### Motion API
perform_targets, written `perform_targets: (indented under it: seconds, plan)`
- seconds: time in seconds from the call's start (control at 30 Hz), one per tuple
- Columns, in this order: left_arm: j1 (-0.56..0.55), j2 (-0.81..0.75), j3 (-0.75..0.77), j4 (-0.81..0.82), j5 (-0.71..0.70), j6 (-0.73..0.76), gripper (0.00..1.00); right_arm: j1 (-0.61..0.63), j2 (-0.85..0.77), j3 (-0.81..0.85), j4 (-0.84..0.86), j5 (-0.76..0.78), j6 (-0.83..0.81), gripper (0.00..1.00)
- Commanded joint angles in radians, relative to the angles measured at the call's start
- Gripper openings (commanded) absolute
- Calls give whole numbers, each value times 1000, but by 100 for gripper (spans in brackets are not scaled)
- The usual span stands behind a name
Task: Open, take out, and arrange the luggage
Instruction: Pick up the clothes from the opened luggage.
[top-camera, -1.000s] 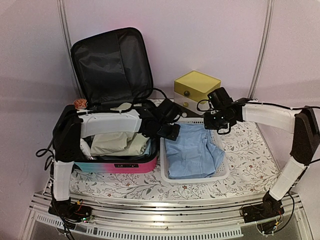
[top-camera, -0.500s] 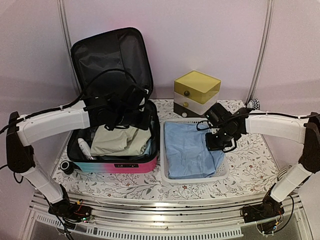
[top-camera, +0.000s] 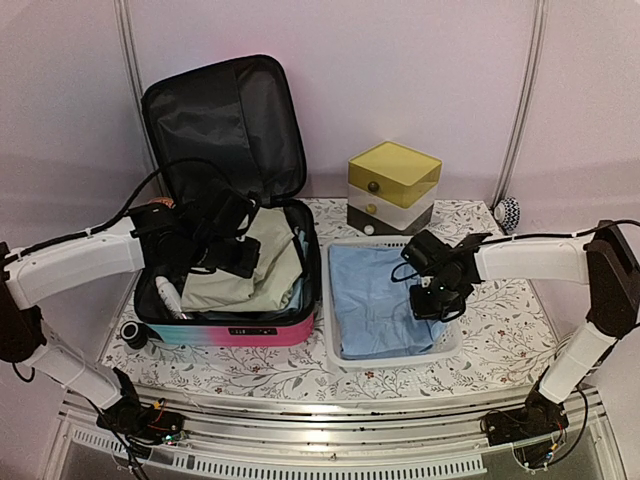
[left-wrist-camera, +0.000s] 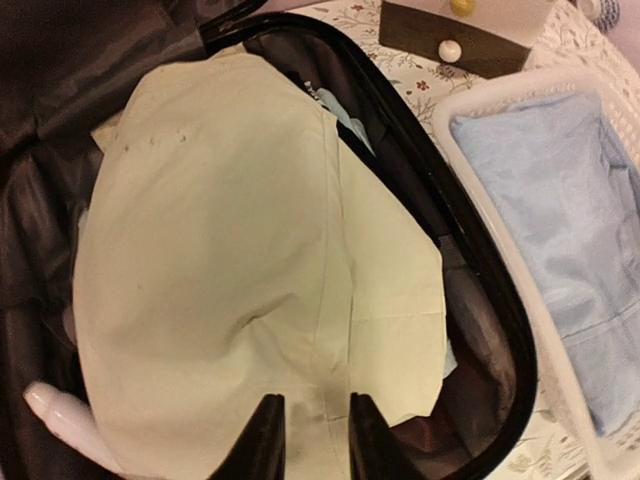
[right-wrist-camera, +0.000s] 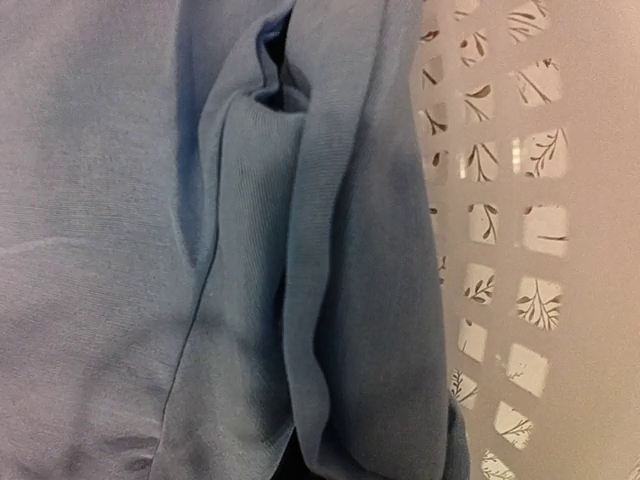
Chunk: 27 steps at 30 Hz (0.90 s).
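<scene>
**Luggage** (top-camera: 262, 330), count one: lying open on the left half of the flower-patterned table (top-camera: 500, 330). Base shell resting flat with its mouth facing up. Lid standing upright at the far side, leaning toward the back wall and showing its black lining to the arms. Long axis appearing to run left to right, turquoise end pointing left, pink end pointing right toward the basket.

**Contents of the base:** one cream garment (top-camera: 250, 275), folded and filling most of the space. One white bottle-like item (top-camera: 168, 296), lying along the near-left wall.

**Left gripper** (left-wrist-camera: 312, 440): hanging just above the cream garment, fingers standing a narrow gap apart and gripping nothing.

**White mesh basket** (top-camera: 400, 360), count one: sitting just right of the luggage and carrying one light blue garment (top-camera: 365, 295).

**Right gripper** (top-camera: 437, 305): pressing into the blue garment at the basket's right side, jaws closed. Not showing whether a fold is pinched.

**Drawer box** (top-camera: 393, 170), count one, yellow top, three round knobs: standing behind the basket.

**Small black round item** (top-camera: 133, 332), count one: sitting on the table at the luggage's near-left corner.
</scene>
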Motion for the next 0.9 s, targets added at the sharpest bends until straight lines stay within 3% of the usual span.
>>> perform_targets:
  seconds: [0.0,0.1,0.47,0.7,0.77,0.87]
  plan:
    - [13,-47,-37,-23,3,18,33,3,-109,54,-21,38,-11,7]
    - [22,-67,-60,-15,22,27,46,3,-161,79,-15,11,-45,10]
    - [88,-26,-49,-3,154,61,77,3,-254,92,58,-117,-85,15]
    - [89,67,-2,-44,224,81,87,3,-270,77,93,-158,-84,17]
    - [85,93,3,-56,214,81,98,3,-270,76,95,-160,-84,17]
    - [75,132,9,-63,217,93,98,3,-270,69,102,-163,-85,17]
